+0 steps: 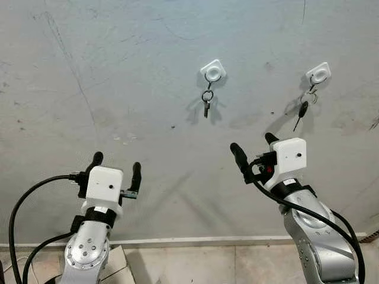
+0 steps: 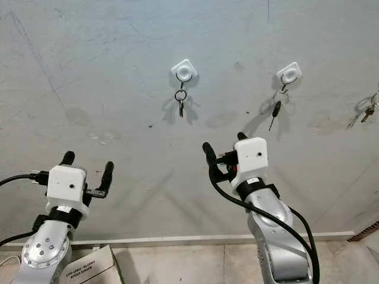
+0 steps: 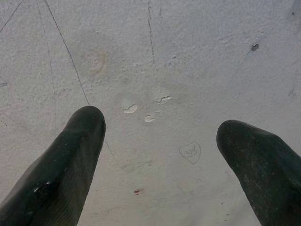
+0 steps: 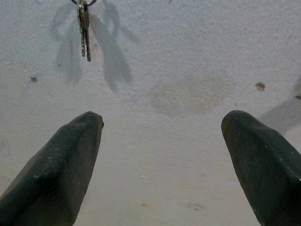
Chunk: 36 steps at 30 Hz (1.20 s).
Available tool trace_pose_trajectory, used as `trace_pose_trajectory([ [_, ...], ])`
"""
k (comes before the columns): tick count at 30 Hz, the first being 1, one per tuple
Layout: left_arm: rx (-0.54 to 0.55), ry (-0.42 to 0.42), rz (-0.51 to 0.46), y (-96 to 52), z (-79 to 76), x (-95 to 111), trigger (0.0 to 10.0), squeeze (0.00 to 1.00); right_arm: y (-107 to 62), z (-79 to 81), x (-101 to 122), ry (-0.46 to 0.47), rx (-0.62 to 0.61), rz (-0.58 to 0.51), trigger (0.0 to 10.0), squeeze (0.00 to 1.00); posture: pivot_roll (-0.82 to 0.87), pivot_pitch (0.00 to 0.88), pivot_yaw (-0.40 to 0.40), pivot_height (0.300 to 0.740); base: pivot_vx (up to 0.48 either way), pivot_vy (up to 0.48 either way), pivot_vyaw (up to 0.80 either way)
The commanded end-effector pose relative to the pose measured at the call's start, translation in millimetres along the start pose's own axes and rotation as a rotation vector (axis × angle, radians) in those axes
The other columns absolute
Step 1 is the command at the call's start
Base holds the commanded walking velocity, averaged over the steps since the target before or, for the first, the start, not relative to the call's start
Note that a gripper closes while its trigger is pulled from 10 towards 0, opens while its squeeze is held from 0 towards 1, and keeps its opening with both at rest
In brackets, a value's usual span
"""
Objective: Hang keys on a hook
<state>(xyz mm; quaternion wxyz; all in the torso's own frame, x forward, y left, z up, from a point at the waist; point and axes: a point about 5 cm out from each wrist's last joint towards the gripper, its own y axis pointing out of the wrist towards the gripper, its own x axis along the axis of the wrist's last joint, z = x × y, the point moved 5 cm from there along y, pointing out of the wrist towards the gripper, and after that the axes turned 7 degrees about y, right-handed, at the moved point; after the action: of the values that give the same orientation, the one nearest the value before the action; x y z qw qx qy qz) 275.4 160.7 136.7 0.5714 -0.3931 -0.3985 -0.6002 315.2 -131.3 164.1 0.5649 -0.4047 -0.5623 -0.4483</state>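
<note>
Fingers of the right gripper (image 1: 254, 148) are spread wide with nothing held between them; it is raised before a grey wall (image 1: 118, 71), below and between two white hooks. From the middle hook (image 1: 212, 70) a ring with small keys (image 1: 206, 102) hangs flat against the plaster. From the hook to the robot's right (image 1: 318, 73) a black-headed key (image 1: 301, 112) hangs tilted on its ring. In the right wrist view the small keys (image 4: 84, 28) are seen beyond the black fingertips (image 4: 70, 155), well apart from them, with a faint round stain beside them.

The left gripper (image 1: 116, 163) is likewise held wide open and empty, lower on the robot's left, pointed at bare wall. Chipped spots and a small pencilled mark (image 3: 190, 152), not readable, are shown in the left wrist view.

A third bunch of keys (image 2: 369, 110) at the far right edge is caught by the right eye view. A cardboard box (image 2: 89, 269) with inverted printing, too small to be read, is seen on the floor beneath the left arm.
</note>
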Motion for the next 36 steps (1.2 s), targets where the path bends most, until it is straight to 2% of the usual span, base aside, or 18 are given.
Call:
trace_pose_trajectory([
  [1, -0.013, 0.02, 0.015, 0.3, 0.0, -2.9, 10.0, 0.0, 2.6, -1.4, -1.4, 0.005, -0.011, 0.012, 10.0, 0.0, 0.12, 0.0, 0.006, 0.74, -0.247, 0.0, 0.0],
  [12, -0.026, 0.026, 0.03, -4.2, -0.4, -4.6, 10.0, 0.0, 3.7, 3.7, -5.2, 0.018, -0.01, 0.023, 10.0, 0.0, 0.13, 0.0, 0.011, 0.74, -0.301, 0.0, 0.0],
  [27, -0.06, 0.016, 0.046, -7.3, -3.4, -5.9, 10.0, 0.0, 0.6, 3.9, -9.7, 0.03, -0.025, 0.045, 10.0, 0.0, 0.13, 0.023, 0.018, 0.74, -0.3, -0.251, 0.0],
  [34, -0.065, 0.015, 0.016, -3.8, -3.0, -0.9, 10.0, 0.0, 1.0, 6.5, -9.4, 0.028, -0.018, 0.044, 10.0, 0.0, 0.13, 0.019, 0.013, 0.74, -0.12, -0.073, 0.0],
  [36, -0.095, 0.017, -0.007, -3.0, -5.8, 2.0, 10.0, 0.0, 1.4, 7.4, -9.8, 0.026, -0.017, 0.044, 10.0, 0.0, 0.13, 0.013, 0.009, 0.74, 0.0, 0.0, 0.0],
])
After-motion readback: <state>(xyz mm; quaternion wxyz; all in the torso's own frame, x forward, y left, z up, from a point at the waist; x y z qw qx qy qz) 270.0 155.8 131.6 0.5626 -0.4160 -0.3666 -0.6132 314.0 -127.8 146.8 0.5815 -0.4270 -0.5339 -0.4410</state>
